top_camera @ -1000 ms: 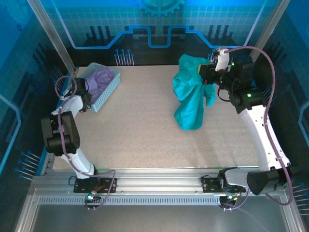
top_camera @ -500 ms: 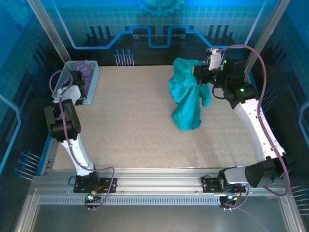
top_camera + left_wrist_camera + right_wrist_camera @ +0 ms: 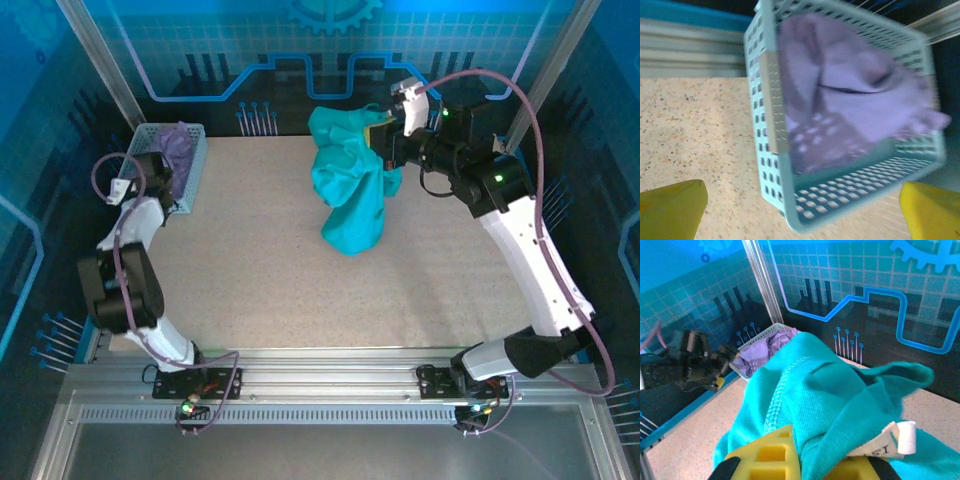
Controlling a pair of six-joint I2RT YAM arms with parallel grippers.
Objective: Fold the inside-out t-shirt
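The inside-out t-shirt (image 3: pixel 350 195) is a teal-green bundle hanging from my right gripper (image 3: pixel 380 140) over the far middle of the table, its lower end resting on the tabletop. In the right wrist view, the yellow fingers (image 3: pixel 770 455) are shut on a fold of the t-shirt (image 3: pixel 830 390), next to the small white tag (image 3: pixel 890 442). My left gripper (image 3: pixel 158 172) is at the far left by the basket. In the left wrist view, its yellow fingertips (image 3: pixel 670 210) stand wide apart, holding nothing.
A pale blue perforated basket (image 3: pixel 190 165) sits at the far left corner with a lavender cloth (image 3: pixel 178 140) inside; its near corner (image 3: pixel 775 150) lies just beyond my left gripper (image 3: pixel 800 220). The speckled table (image 3: pixel 250 280) stretches between the arms.
My right gripper carried the t-shirt leftward along the back of the table. The left gripper pushed the basket into the far left corner, then opened wide and let it go.
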